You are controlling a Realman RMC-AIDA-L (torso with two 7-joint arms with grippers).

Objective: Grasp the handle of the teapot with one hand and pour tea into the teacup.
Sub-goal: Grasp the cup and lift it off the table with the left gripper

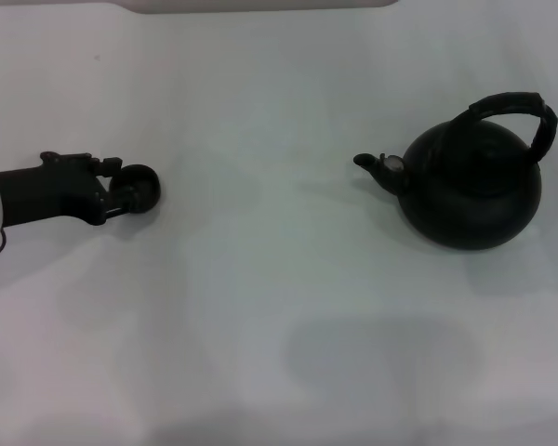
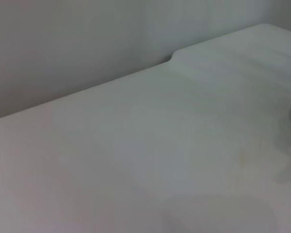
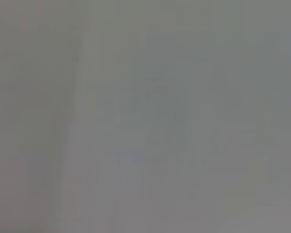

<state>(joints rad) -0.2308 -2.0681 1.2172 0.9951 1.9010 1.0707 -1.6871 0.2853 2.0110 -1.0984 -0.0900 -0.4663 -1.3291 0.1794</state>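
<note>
The left pincer (image 1: 121, 193) is at the teacup (image 1: 139, 186) (grip state unclear) – teapot (image 1: 472, 186) stands well apart on the table (image 1: 279, 307); a nudge could topple the cup.

black teapot (image 1: 472, 190), white table (image 1: 279, 307)

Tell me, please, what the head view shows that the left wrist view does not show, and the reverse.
Only the head view shows the teapot with its handle, spout toward the robot's left, and the left gripper at the teacup on the left. I cannot tell whether it grips the cup. Only the left wrist view shows much of the grey wall beyond the table's far edge. Both show the bare white table. The right gripper appears in neither.
</note>
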